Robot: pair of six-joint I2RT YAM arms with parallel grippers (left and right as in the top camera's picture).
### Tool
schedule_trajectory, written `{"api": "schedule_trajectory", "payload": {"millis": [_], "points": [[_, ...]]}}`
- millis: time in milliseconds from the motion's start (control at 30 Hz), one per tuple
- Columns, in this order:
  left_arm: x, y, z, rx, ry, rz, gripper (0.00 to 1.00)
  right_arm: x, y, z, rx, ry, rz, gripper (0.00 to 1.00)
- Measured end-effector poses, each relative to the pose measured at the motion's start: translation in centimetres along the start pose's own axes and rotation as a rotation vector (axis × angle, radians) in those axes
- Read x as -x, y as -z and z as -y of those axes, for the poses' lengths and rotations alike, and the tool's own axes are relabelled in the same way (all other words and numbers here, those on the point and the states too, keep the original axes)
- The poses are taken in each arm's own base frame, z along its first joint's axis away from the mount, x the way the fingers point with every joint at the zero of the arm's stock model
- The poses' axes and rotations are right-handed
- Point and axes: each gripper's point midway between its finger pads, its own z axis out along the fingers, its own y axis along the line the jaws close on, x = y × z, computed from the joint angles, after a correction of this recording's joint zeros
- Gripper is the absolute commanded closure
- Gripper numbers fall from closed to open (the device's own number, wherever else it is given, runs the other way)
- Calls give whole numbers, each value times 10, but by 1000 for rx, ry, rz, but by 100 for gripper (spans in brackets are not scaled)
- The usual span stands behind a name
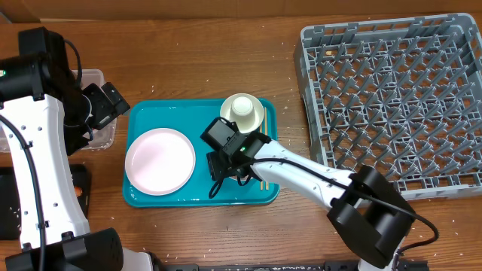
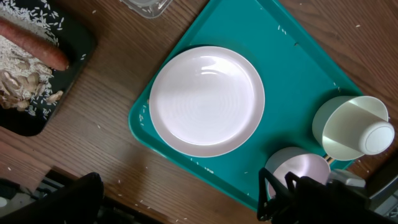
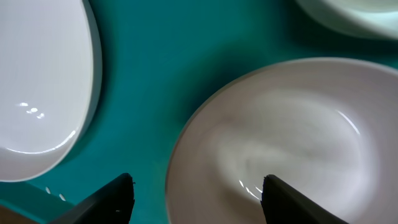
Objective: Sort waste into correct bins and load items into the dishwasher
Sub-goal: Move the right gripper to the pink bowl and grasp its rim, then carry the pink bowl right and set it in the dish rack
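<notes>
Seen from overhead, my right end effector hangs over the teal tray, between the plate on the left and the upturned cup standing on the far dish. The rack is well apart, on the right of the tabletop. My left end effector sits by the tub, and its jaws stand fully open. From my left wrist, the near dish lies under my right arm, just beside the dish that carries the cup. The carrot and rice are in the black tray. From my right wrist, my fingers are spread wide and hold nothing. One is outside the near dish's rim, the other over its bowl. I judge that the smooth, shallow rim could slip out as I close. A skewed pinch might tip the dish or shove it against its neighbour and topple the cup.
</notes>
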Motion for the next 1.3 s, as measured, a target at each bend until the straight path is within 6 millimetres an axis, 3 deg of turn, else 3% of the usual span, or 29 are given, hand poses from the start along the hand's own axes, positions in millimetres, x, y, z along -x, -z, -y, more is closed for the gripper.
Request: {"api": "schedule_trajectory", "payload": {"millis": [367, 567, 967, 1300], "points": [[0, 0, 0, 0, 0, 0, 0, -10, -7, 3, -27, 61, -33, 46], [0, 0, 0, 0, 0, 0, 0, -12, -7, 2, -22, 62, -43, 60], [0, 0, 0, 0, 0, 0, 0, -21, -6, -3, -14, 78, -69, 61], [0, 0, 0, 0, 0, 0, 0, -25, -6, -6, -12, 91, -74, 96]]}}
